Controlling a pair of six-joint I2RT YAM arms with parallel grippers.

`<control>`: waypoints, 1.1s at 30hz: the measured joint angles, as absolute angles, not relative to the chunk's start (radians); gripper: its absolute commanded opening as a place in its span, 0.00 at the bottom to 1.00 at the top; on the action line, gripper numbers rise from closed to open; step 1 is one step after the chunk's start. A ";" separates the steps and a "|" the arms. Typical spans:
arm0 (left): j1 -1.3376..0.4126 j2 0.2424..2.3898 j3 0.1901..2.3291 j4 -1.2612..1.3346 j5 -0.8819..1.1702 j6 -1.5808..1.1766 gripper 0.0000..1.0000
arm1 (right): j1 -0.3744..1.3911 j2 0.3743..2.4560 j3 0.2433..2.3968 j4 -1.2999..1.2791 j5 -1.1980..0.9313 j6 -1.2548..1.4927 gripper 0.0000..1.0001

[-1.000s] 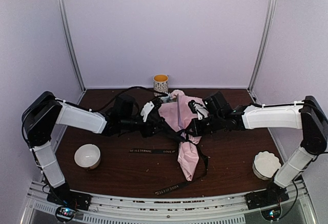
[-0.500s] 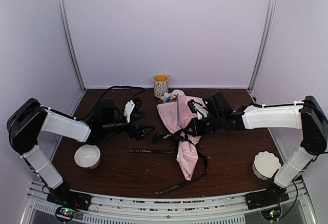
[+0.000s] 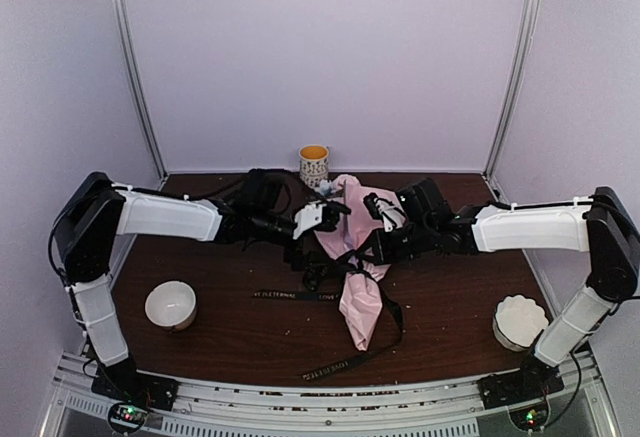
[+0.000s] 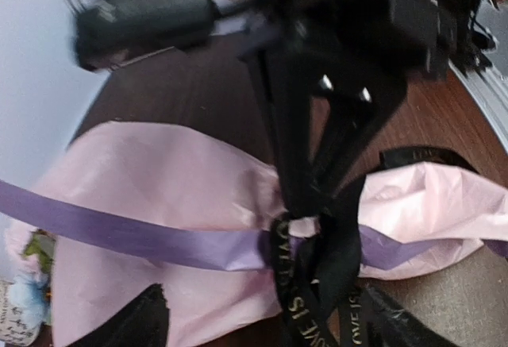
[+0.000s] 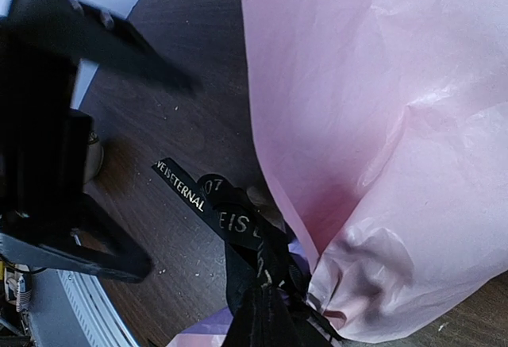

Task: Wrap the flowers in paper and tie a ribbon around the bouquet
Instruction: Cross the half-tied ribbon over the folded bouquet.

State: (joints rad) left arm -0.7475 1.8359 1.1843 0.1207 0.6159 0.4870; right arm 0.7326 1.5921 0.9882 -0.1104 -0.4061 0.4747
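Observation:
The bouquet point(image 3: 355, 257) lies mid-table as a pink paper cone, point toward me, with pale flowers point(image 3: 326, 190) at its far end. The paper point(image 4: 159, 172) shows a lilac fold point(image 4: 143, 236) across it. The black ribbon point(image 4: 305, 315) with gold lettering is looped round the cone's waist; its ends trail over the table point(image 3: 290, 296). My right gripper point(image 5: 266, 315) is shut on the ribbon point(image 5: 190, 192) at the knot point(image 3: 375, 252). My left gripper point(image 4: 266, 323) stands wide open beside the cone's left side point(image 3: 312, 257), its fingertips either side of the knot, holding nothing.
A patterned cup point(image 3: 313, 165) stands at the back wall behind the flowers. A white bowl point(image 3: 170, 304) sits front left, and a white scalloped dish point(image 3: 521, 321) front right. Enclosure walls close in on three sides.
My left gripper opened, swung away to the left, then came back to the bouquet's left side. The right gripper stayed shut on the ribbon. The cone's point shifted slightly.

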 measured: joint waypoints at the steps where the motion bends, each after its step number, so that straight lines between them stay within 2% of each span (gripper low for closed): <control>1: -0.757 1.863 1.193 0.083 0.616 0.516 0.73 | 0.733 1.593 0.988 -0.109 -0.409 0.474 0.00; 4: -0.782 1.941 1.238 -0.008 0.624 0.562 0.72 | 0.733 1.597 0.991 -0.110 -0.416 0.474 0.00; 6: -0.793 1.972 1.257 -0.040 0.638 0.580 0.67 | 0.733 1.600 0.991 -0.111 -0.419 0.473 0.00; 7: -0.794 1.983 1.266 -0.057 0.648 0.588 0.63 | 0.733 1.601 0.991 -0.112 -0.419 0.473 0.00; 10: -0.793 2.011 1.301 -0.084 0.665 0.597 0.44 | 0.733 1.604 0.991 -0.113 -0.420 0.474 0.00; 21: -0.793 2.045 1.338 -0.030 0.670 0.521 0.43 | 0.732 1.610 0.991 -0.107 -0.444 0.475 0.00; 23: -0.793 2.051 1.338 -0.012 0.669 0.501 0.40 | 0.732 1.610 0.991 -0.104 -0.453 0.475 0.00; 25: -0.793 2.059 1.342 -0.001 0.668 0.486 0.32 | 0.732 1.610 0.991 -0.097 -0.467 0.475 0.00; 28: -0.793 2.081 1.369 -0.001 0.663 0.466 0.10 | 0.732 1.610 0.991 -0.084 -0.486 0.477 0.00; 30: -0.793 2.088 1.378 0.000 0.653 0.459 0.02 | 0.732 1.610 0.989 -0.073 -0.497 0.478 0.00; 33: -0.793 2.089 1.380 0.005 0.640 0.439 0.00 | 0.732 1.610 0.985 -0.060 -0.503 0.478 0.00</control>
